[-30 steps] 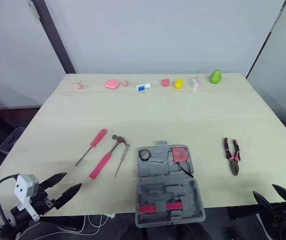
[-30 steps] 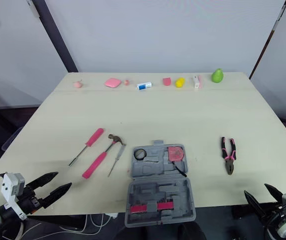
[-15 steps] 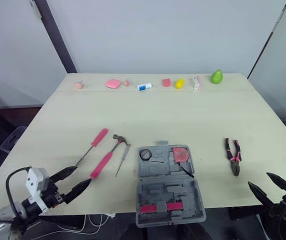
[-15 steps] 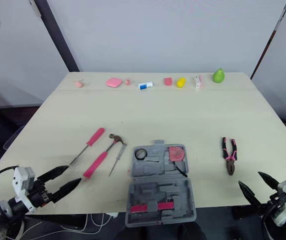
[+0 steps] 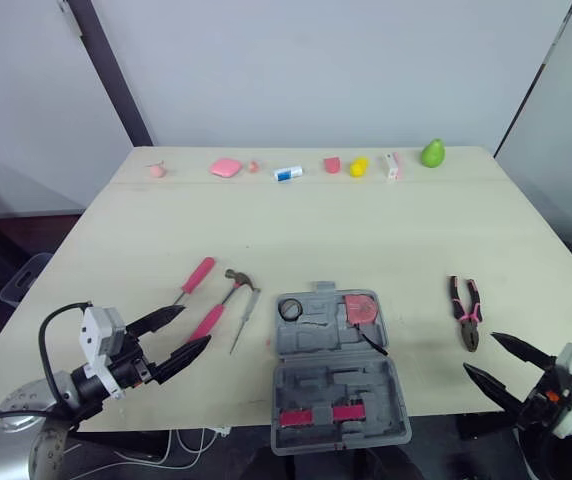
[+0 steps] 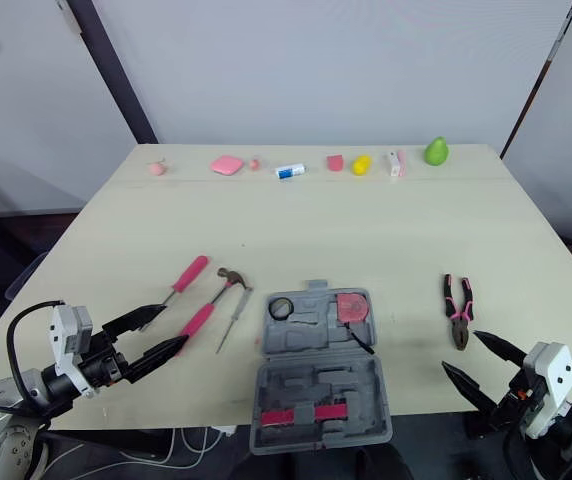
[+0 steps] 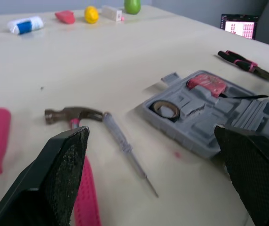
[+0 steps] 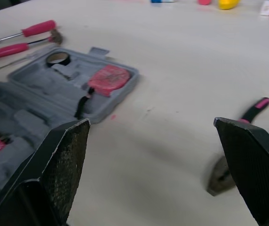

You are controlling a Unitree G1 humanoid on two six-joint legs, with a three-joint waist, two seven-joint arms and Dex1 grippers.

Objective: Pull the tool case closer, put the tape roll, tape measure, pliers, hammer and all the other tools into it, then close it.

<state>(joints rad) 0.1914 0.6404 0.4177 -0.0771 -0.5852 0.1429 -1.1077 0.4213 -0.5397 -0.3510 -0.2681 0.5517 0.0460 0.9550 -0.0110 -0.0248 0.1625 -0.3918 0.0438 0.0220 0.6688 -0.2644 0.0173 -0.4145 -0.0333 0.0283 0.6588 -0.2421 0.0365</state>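
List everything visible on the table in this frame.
table: one, beige
tool case: one, grey, open, table's front middle
tape roll: one, black, case's far-left pocket
tape measure: one, pink, case's far-right pocket
hammer: one, pink handle, left of case
screwdrivers: two, pink-handled and thin clear, flanking hammer
pliers: one, pink-black, right of case
small objects: eight, mixed colours, far-edge row
left gripper: one, black, open, by hammer handle
right gripper: one, black, open, near pliers
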